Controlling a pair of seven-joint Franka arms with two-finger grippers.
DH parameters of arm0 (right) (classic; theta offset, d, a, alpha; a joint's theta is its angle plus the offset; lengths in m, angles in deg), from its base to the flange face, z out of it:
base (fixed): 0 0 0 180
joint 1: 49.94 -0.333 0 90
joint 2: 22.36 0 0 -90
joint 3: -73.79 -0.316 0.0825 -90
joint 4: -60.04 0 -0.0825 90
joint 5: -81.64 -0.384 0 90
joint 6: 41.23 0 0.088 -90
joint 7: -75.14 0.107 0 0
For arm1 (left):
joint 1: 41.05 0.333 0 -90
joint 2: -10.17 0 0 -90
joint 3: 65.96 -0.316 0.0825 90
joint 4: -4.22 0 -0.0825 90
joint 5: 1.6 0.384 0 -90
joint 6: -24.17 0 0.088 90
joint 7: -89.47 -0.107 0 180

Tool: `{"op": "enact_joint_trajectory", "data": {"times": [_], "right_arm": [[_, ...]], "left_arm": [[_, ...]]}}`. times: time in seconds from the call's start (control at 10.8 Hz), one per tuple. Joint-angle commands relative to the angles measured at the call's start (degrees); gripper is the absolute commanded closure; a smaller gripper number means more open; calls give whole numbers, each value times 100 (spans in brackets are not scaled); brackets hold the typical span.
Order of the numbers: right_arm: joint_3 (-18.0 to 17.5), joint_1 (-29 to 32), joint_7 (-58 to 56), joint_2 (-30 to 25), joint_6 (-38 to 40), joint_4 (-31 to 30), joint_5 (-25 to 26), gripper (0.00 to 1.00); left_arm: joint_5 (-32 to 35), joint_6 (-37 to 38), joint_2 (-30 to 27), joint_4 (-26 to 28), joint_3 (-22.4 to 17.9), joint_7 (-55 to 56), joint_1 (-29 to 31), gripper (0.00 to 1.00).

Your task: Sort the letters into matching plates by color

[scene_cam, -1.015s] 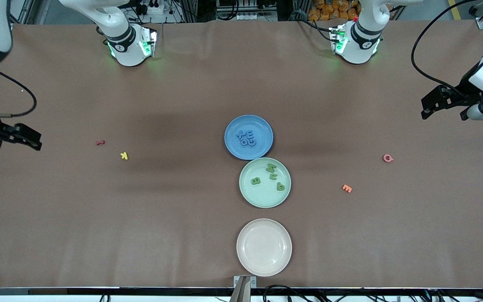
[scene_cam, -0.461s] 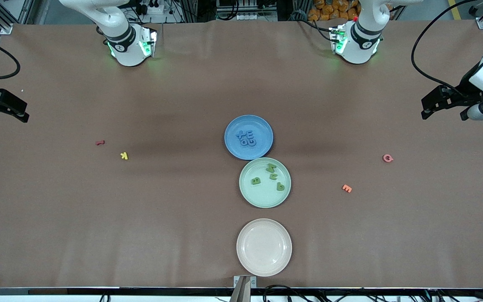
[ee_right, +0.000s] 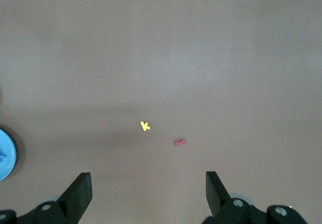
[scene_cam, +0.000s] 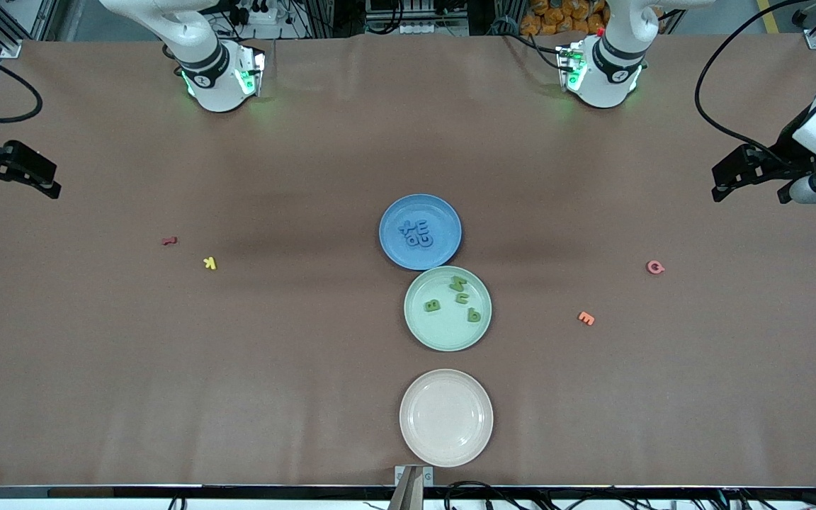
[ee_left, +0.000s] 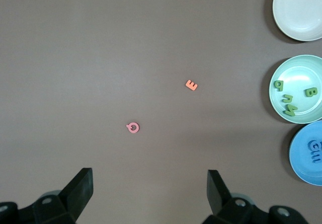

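A brown paper-covered table point(scene_cam: 167, 368) fills the frame; at its centre a medium blue round matte plate point(scene_cam: 443, 212) carries darker blue letter pieces point(scene_cam: 416, 233), the pale mint green plate point(scene_cam: 429, 333) just below carries olive-green letter pieces point(scene_cam: 454, 296), and lowest is a plain cream-white plate point(scene_cam: 446, 418). At centre left lie a dark red letter piece point(scene_cam: 169, 241) and a bright yellow letter piece point(scene_cam: 210, 263); at centre right lie a pink letter piece point(scene_cam: 655, 267) and an orange letter piece point(scene_cam: 586, 319).

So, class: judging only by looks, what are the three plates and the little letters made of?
Blue plate, green plate, cream plate: probably plastic or melamine, matte, even colour, some glare on the green one. Green letters: thick, soft-edged, dull, likely foam or plastic; it can't be settled.
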Motion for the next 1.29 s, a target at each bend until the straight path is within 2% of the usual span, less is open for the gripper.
{"op": "enact_joint_trajectory", "data": {"times": [0.0, 0.37, 0.55, 1.2], "right_arm": [[-16, 2, -32, -332, -41, -264, -164, 0], [-7, 2, -41, -587, -155, -668, -173, 0], [-7, 2, -15, -552, -234, -905, -164, 0], [-16, -51, 29, -508, -392, -1011, -147, 0]], "left_arm": [[-26, 72, -37, -56, -15, -7, 16, 0], [-43, 230, -187, -65, 2, 11, 16, 0], [-69, 493, -213, -301, -7, 2, 16, 0], [-70, 626, -205, -399, 2, 2, 7, 0]]}}
